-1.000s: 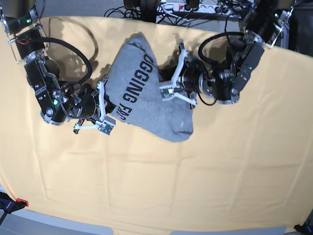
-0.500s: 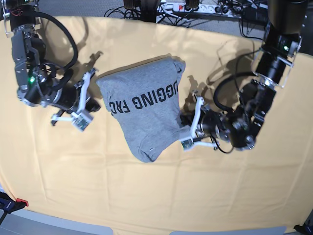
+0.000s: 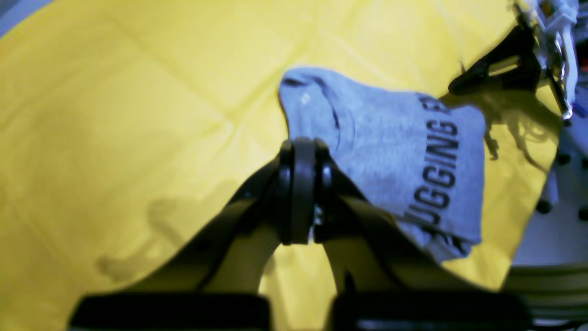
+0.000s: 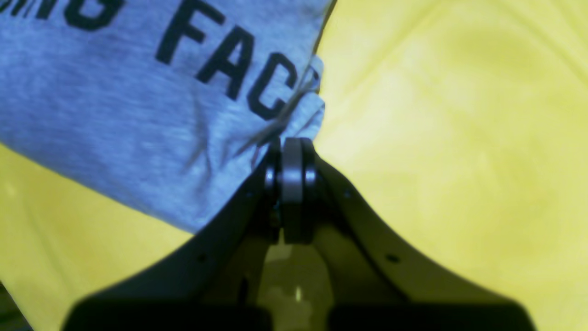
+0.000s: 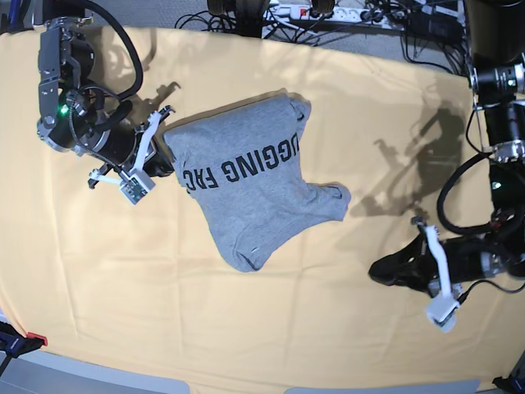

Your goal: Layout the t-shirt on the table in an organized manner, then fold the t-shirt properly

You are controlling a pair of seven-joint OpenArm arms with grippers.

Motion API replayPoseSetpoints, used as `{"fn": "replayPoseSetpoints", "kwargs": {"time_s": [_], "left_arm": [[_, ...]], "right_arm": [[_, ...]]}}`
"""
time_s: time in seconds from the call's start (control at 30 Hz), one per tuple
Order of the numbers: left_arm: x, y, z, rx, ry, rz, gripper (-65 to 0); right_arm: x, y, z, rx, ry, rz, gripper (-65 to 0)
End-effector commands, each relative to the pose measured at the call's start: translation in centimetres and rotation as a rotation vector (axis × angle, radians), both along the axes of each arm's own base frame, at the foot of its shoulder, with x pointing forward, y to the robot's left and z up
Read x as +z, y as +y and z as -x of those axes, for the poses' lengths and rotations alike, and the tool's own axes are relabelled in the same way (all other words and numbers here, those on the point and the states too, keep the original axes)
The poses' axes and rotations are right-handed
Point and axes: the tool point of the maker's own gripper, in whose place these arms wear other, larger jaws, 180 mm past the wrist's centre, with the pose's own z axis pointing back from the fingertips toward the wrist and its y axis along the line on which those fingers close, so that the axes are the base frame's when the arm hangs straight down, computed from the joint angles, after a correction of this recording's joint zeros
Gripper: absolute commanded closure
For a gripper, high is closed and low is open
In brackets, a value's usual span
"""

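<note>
Pale orange table (image 5: 262,328) carries the grey t-shirt (image 5: 246,185), bunched toward its far edge, left of centre. My right gripper (image 5: 160,164) is pinched shut at the shirt's lettered edge, apparently nipping cloth. My left gripper (image 5: 385,269) is closed on nothing, well apart near the right edge. Risk: pulling one-handed drags the heap instead of spreading it.

left claw (image 5: 385,271) pulled away from t-shirt (image 5: 246,185); shirt lies as it did.
</note>
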Motion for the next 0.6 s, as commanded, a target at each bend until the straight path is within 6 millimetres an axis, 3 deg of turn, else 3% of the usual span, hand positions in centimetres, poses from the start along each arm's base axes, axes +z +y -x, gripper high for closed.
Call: {"fn": "replayPoseSetpoints", "kwargs": {"time_s": [0.0, 0.3, 0.47, 0.57], "left_arm": [[1.4, 0.7, -0.2, 0.02, -0.035, 0.025, 0.0], [0.1, 4.9, 1.2, 0.164, -0.007, 0.109, 0.0], [-0.1, 5.3, 2.0, 0.177, 0.006, 0.157, 0.0], [-0.2, 5.3, 2.1, 0.171, 0.004, 0.156, 0.0]], "right_arm": [[0.6, -0.1, -0.4, -0.015, -0.03, -0.004, 0.0], [-2.2, -1.1, -0.2, -0.182, 0.079, 0.015, 0.0], [-1.9, 3.0, 2.3, 0.016, 0.132, -0.144, 0.0], [-1.3, 4.4, 3.3, 0.106, 0.14, -0.193, 0.0]]}}
